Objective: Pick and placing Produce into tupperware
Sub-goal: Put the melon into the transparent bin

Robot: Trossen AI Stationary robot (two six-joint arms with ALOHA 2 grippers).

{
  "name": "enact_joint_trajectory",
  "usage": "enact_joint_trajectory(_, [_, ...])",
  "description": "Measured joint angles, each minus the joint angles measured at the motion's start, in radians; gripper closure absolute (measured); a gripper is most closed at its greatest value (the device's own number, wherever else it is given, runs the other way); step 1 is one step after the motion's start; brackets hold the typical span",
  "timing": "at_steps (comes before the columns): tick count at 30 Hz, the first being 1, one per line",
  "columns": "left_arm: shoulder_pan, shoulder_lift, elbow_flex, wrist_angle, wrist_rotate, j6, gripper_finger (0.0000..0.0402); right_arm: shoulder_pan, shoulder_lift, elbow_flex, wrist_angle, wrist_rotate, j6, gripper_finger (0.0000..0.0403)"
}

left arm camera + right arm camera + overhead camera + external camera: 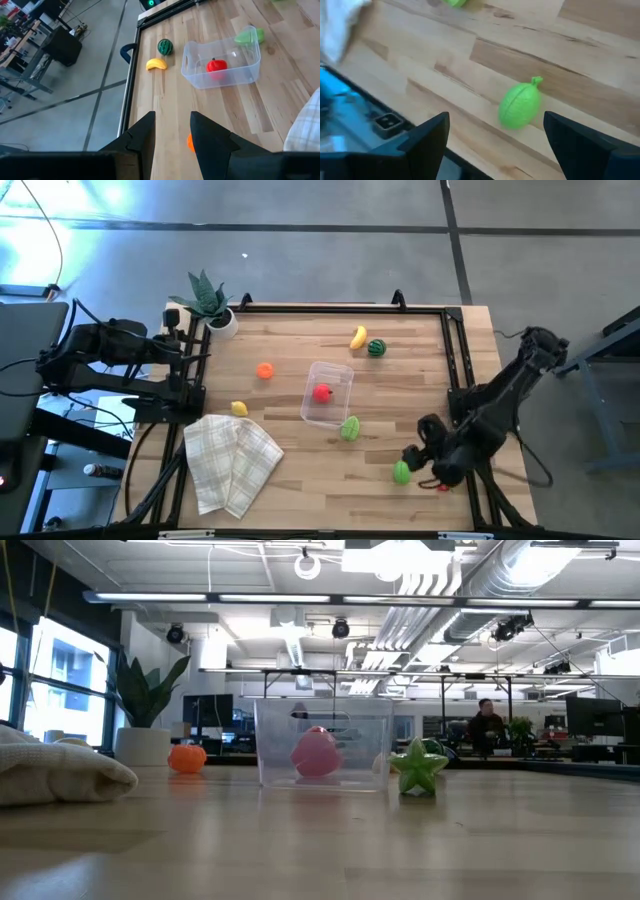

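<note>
Right claw (495, 145): spread wide, empty, just beside the green fruit (520, 105) near the tabletop (300, 480) edge.
Left claw (172, 132): parted, half hiding the orange (190, 142).
Tub (328, 393): mid-tabletop, holds a red piece (322, 392).

This is an open-plan lab or tech office. Beyond the wooden table (320, 840), exposed silver ducts (480, 580) and strip lights run across a bare ceiling. Rows of desks with monitors (207, 710) fill the floor behind the table, and a person (487, 725) sits at one. Around the table, polished concrete floor (330, 260).
</note>
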Motion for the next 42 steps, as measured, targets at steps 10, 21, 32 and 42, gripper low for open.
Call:
enact_joint_trajectory(10, [0.0,0.0,0.0,0.0,0.0,0.0,0.0289,0.013,0.329,0.42,-0.498,0.016,0.013,0.0089])
enact_joint_trajectory(21, [0.0,0.0,0.0,0.0,0.0,0.0,0.0289,0.013,0.493,0.483,-0.457,-0.085,-0.216,0.0089])
enact_joint_trajectory(32, [0.0,0.0,0.0,0.0,-0.001,0.0,0.0289,-0.022,0.495,0.468,-0.48,-0.058,0.104,0.0089])
enact_joint_trajectory(42, [0.0,0.0,0.0,0.0,-0.001,0.0,0.0289,-0.107,0.496,0.327,-0.237,-0.155,0.237,0.0089])
